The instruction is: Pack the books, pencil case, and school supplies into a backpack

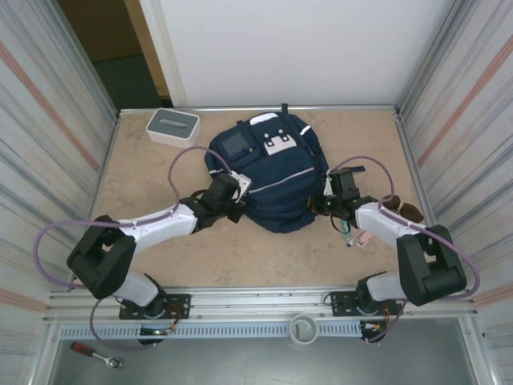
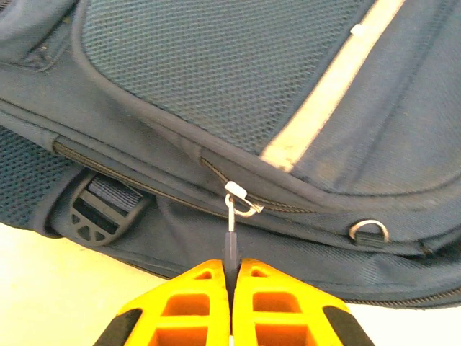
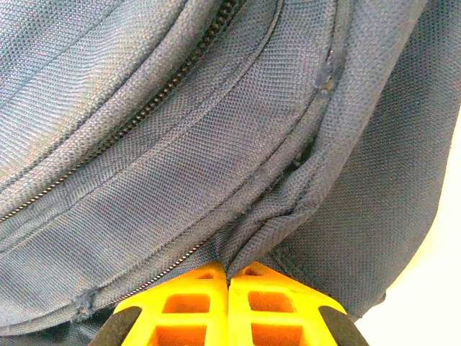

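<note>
The left gripper (image 2: pixel 230 272) had its yellow fingers pressed together on the dark zipper pull (image 2: pixel 230 245), which hung from a metal slider (image 2: pixel 240 196) on the backpack (image 1: pixel 272 172). The right gripper (image 3: pixel 228 274) pinched a fold of the backpack's coarse woven navy fabric. The backpack lay mid-table (image 1: pixel 264 257) between the arms, a white stripe (image 2: pixel 324 94) edging its mesh panel.

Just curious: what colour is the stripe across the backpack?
White stripe on the navy backpack; best in left wrist view.
</note>
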`<state>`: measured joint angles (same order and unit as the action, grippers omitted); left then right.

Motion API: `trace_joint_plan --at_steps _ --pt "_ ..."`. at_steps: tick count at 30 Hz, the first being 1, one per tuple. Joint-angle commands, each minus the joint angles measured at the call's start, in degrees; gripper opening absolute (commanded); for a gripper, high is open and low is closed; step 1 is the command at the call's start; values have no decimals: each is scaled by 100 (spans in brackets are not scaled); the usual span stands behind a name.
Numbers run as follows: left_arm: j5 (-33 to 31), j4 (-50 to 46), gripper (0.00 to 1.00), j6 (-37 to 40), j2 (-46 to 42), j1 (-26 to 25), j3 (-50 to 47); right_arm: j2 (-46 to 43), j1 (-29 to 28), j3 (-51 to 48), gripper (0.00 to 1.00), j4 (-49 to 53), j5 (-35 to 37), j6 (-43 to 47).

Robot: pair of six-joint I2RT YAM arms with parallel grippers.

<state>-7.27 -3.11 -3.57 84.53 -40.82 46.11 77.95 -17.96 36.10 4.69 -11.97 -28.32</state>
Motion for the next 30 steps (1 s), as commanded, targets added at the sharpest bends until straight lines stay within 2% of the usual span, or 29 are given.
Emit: trace_joint_plan --at_steps 1,9,11,15,18,21,26,30 --pt "-384 37 0 85 13 292 99 21 -1 -68 0 85 134 238" --pt "-591 -90 1 102 722 442 680 185 -104 -65 0 90 -83 340" --pt "-594 -92 13 102 551 435 582 172 -121 -66 0 94 -183 356" --pt "-138 357 44 440 -243 277 27 28 -147 -59 1 50 -596 423" --pt "-32 659 68 1013 -533 -123 -106 -269 -122 -16 24 176 -638 465" --pt "-2 519 78 1557 -225 -459 287 -724 -5 81 45 607 -182 508" --pt "-50 15 85 2217 819 -756 1360 -1321 322 85 65 1276 778 507" --pt "143 -280 86 2597 1541 -770 2143 -1536 610 -116 70 1266 833 463"
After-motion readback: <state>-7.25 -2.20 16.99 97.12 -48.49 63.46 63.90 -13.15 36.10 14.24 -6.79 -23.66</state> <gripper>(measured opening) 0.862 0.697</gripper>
